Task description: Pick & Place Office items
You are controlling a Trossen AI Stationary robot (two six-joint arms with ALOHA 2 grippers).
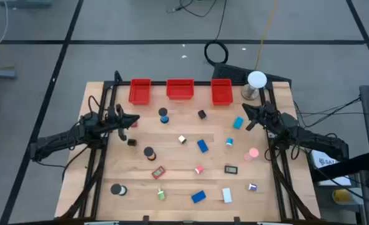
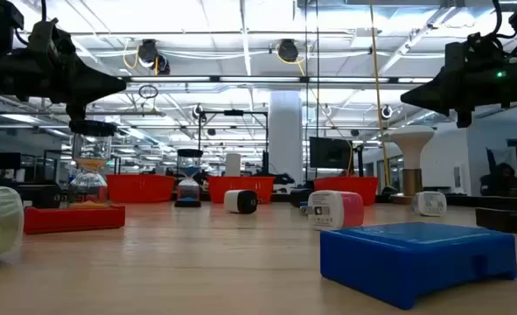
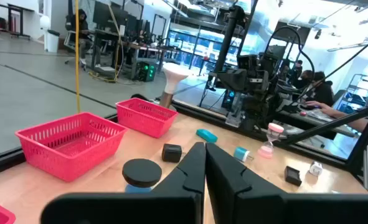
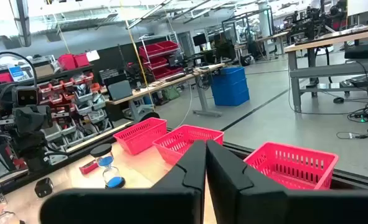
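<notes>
While the office items (image 1: 202,146) lie scattered on the worktop (image 1: 178,175) awaiting sorting, left claw (image 1: 133,120) and right claw (image 1: 246,110) hover closed, holding nothing.

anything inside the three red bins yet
Nothing shows in them. From above, the left bin, middle bin and right bin show only bare red floors. The low view sees just their front walls, so their insides are hidden there.
</notes>
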